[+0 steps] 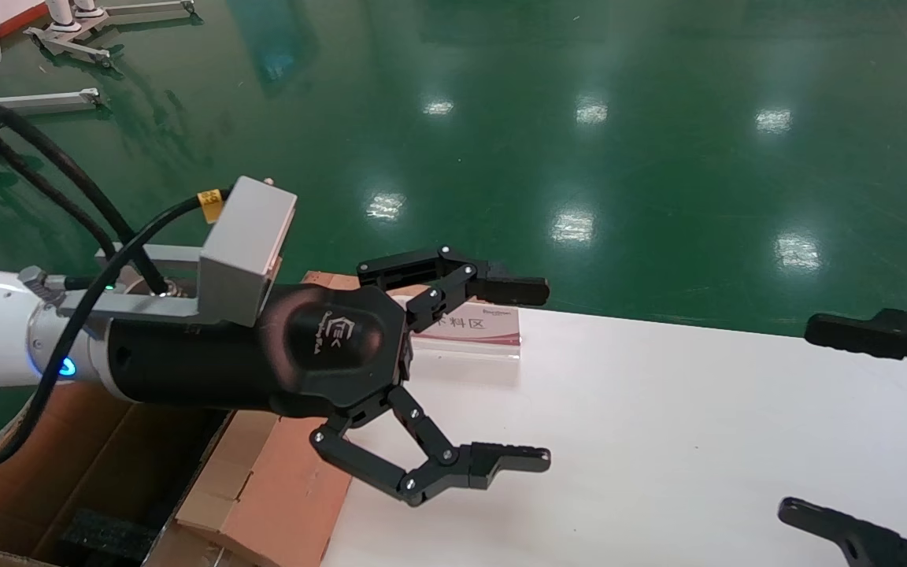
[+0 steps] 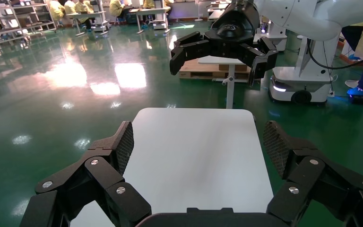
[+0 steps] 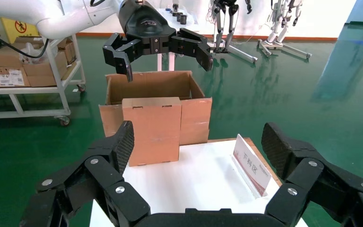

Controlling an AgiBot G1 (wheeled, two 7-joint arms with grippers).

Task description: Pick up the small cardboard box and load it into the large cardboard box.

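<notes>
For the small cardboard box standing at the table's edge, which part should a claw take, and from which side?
Probably across the upper part of the small cardboard box, from above. It stands upright on the table edge against the large cardboard box, so its back is blocked while both narrow side edges stay free. The open left claw points level out past it, not well placed; the right claw, also open, faces its broad front.

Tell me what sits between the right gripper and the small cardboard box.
Only bare white table lies between the right gripper and the small cardboard box, as the right wrist view shows. The sign stands off to one side.
</notes>
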